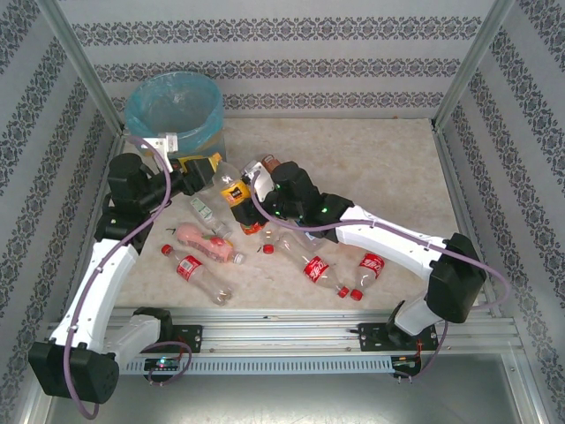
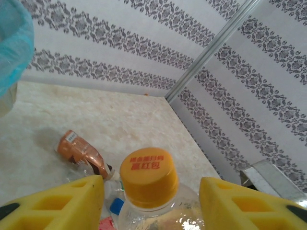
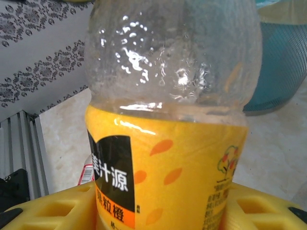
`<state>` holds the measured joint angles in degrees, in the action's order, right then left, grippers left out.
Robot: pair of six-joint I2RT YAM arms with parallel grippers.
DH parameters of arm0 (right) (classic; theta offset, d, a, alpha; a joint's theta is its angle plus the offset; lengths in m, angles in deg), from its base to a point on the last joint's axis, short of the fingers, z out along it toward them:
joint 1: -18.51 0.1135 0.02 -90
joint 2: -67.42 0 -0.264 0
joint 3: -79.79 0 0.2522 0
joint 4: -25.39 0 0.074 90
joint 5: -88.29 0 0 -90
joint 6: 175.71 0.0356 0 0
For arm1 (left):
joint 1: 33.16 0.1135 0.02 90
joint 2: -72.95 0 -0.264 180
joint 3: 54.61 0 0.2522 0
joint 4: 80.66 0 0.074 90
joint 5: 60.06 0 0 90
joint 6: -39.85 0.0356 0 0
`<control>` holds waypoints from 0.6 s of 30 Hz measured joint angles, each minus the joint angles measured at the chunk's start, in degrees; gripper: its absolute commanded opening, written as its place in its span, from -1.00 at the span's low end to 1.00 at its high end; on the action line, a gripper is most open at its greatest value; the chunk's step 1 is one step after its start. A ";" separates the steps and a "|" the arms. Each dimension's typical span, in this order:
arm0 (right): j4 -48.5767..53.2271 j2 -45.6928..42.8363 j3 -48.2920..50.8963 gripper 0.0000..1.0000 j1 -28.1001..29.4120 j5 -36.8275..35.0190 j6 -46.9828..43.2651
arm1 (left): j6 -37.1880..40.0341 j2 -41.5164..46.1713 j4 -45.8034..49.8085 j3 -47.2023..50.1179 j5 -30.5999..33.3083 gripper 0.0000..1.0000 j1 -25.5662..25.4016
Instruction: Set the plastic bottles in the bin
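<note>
My top camera hangs high behind the arms and looks down on the whole counter [image 1: 380, 168]. My left wrist camera looks across toward the far right corner. My right wrist camera sits very close, facing the bin [image 3: 283, 67]. All three see the orange-label bottle [image 1: 231, 190].

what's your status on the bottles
Right gripper shut on orange juice bottle. Left gripper open, astride its orange cap. Bin close by; other bottles lying on table.
</note>
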<state>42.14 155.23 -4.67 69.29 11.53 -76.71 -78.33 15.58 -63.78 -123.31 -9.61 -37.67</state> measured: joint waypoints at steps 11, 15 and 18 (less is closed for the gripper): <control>-0.31 -0.02 0.07 0.04 2.19 -0.02 -0.42 | -2.56 -0.55 0.55 0.00 -3.93 -0.18 0.00; -0.31 -0.02 0.07 0.04 2.64 -0.04 -0.66 | -2.38 0.13 1.55 0.00 -3.28 -0.54 0.00; -0.33 -0.02 0.07 0.07 2.73 -0.04 -0.85 | -2.16 0.94 2.45 -0.02 -2.80 -0.73 0.00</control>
<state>41.81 155.21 -4.60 72.02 11.49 -77.57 -80.49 16.52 -61.33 -123.33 -12.41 -37.67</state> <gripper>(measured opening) 0.527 0.282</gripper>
